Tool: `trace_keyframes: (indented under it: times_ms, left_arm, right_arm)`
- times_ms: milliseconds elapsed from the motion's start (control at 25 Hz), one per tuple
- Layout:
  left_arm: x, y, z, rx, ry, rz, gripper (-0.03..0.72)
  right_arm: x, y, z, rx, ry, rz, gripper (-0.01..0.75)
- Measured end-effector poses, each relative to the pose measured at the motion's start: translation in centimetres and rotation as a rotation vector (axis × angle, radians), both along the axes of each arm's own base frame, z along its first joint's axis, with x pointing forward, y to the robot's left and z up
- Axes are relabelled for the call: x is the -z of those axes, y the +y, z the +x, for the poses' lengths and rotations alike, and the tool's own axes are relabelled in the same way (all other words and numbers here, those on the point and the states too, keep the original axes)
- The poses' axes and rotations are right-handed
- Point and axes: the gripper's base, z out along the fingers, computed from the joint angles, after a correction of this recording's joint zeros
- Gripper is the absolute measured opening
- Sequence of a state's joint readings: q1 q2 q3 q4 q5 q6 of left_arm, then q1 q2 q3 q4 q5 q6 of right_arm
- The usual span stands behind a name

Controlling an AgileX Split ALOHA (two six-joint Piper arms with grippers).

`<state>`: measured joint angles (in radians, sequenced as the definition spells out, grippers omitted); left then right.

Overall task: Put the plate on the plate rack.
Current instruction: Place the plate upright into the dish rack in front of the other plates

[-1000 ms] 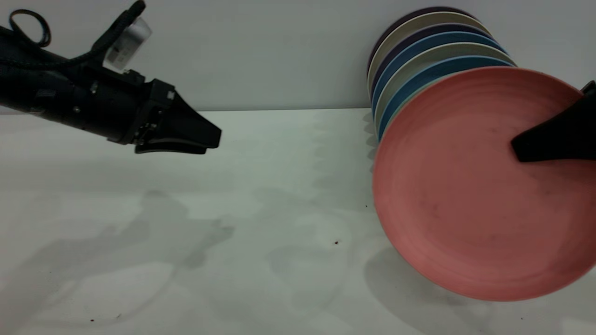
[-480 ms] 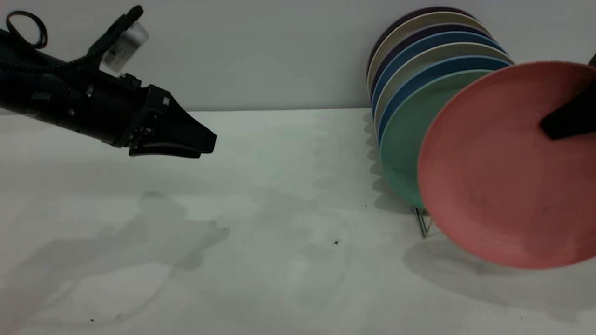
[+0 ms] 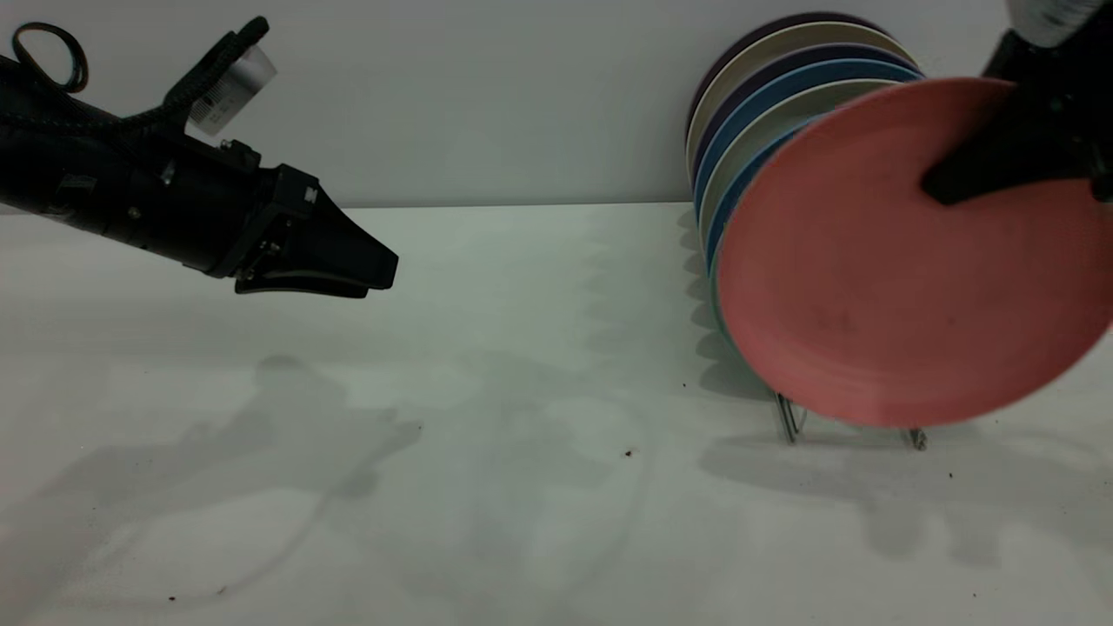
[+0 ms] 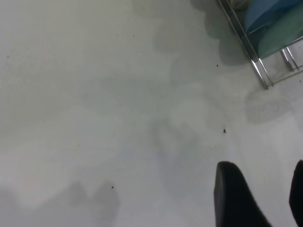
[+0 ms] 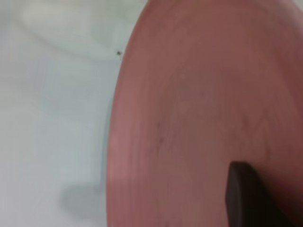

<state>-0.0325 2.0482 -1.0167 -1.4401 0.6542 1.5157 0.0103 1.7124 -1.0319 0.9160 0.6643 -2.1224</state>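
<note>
The right gripper [image 3: 956, 178], fingers clamped on the upper rim of the plate [image 3: 878, 269], held the pink disc clear of the table [image 3: 487, 365], tilted and facing the camera, just in front of the row of plates already standing in the rack [image 3: 789, 416] at the far right. Its lower edge hung above the rack's front wires, not yet in any slot. The left gripper [image 3: 369, 269] hovered well apart at the far left over the bare table; its wrist view showed its fingers [image 4: 236, 198] apart with nothing between them.

The risks from here looked plain. The grip sat near the rim only, so the plate could swing or slip in the jaws as it came down. If lowered off line, its edge might land on a wire loop instead of between two, or knock the green plate [image 4: 284, 40] behind it and topple the row. Letting go before the edge seated could send it rolling forward off the rack.
</note>
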Motion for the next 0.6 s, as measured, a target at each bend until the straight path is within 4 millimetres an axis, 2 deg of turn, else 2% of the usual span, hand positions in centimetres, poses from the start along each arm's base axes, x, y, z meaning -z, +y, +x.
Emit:
trace_keyframes:
  times_ms: [600]
  left_arm:
    - [0.1, 0.1, 0.0, 0.005, -0.003, 0.022, 0.329]
  right_arm:
    - [-3.7, -0.6, 1.7, 0.010, 0.014, -0.082, 0.160]
